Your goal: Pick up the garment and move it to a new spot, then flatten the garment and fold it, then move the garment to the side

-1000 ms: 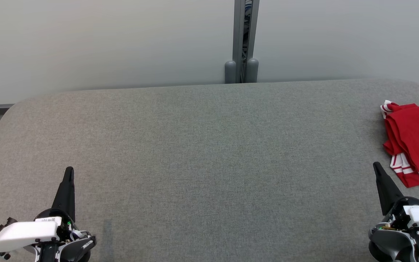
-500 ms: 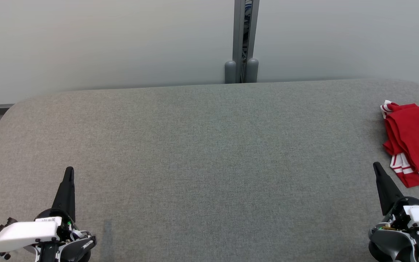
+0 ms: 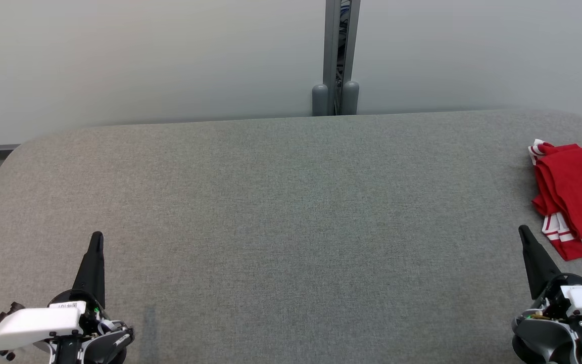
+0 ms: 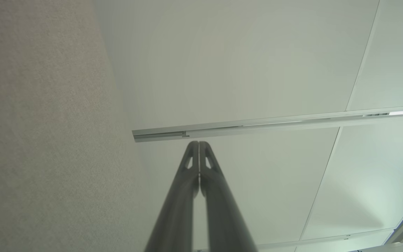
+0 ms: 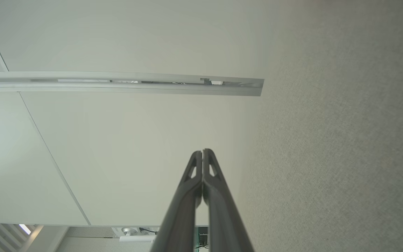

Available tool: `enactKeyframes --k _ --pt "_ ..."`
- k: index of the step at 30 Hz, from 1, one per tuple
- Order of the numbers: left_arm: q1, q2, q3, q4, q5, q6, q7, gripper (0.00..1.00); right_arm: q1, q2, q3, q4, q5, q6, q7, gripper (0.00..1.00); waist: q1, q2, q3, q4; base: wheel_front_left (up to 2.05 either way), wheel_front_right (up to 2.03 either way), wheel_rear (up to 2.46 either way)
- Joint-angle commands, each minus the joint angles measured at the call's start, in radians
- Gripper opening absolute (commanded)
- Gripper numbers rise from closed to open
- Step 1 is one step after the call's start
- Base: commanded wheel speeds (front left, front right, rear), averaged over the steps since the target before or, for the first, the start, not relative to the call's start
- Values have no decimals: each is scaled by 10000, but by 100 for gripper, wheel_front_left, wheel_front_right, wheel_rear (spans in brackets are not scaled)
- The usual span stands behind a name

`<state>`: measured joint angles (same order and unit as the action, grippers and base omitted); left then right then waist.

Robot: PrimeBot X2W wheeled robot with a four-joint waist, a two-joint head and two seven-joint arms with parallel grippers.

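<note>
The garment (image 3: 576,197), red with white stripes, lay loosely folded at the table's (image 3: 291,212) 3 o'clock edge. The frame cut off its right part, so its full outline could not be made out. The right gripper (image 3: 523,230) stood at about 4 o'clock, near the garment's lower-left corner but apart from it. Its body was cut by the frame's bottom and right edges. The left gripper (image 3: 96,236) stood at about 8 o'clock, well apart from the garment, its base also cut by the bottom edge. Both claws were pressed fully together and held nothing; each wrist view showed its two fingers meeting at the tips. At 9 o'clock, past the table, a dark shape at the frame's edge was too cut off to identify.

The table was covered in grey woven fabric, with rounded far corners. Behind it, at 12 o'clock, rose a pale wall (image 3: 144,55), split by a grey post (image 3: 340,50) with two rounded grey caps at its foot. In the wrist views a metal rail (image 4: 275,123) crossed pale panels beside the fabric.
</note>
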<state>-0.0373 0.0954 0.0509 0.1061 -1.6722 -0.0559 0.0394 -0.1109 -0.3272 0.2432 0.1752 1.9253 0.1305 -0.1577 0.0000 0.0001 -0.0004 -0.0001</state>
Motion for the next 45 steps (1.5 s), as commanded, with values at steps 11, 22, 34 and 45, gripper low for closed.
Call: enactKeyframes --k 11,22,34,45 --pt "-147 23 73 -9 75 22 31 0 -75 -106 42 -45 34 4 -70 0 0 -1 0 0 0 0 0" --pt "-148 8 91 -8 90 25 59 0 -70 -126 71 -58 70 4 -105 0 0 -1 1 0 0 0 0" --pt "-150 -6 108 -9 94 26 66 0 -73 -144 89 -67 93 4 -110 0 0 -1 1 0 0 0 0" --pt "-151 -20 124 -10 113 29 82 0 -75 -158 104 -76 88 4 -125 0 0 -1 1 0 0 0 0"
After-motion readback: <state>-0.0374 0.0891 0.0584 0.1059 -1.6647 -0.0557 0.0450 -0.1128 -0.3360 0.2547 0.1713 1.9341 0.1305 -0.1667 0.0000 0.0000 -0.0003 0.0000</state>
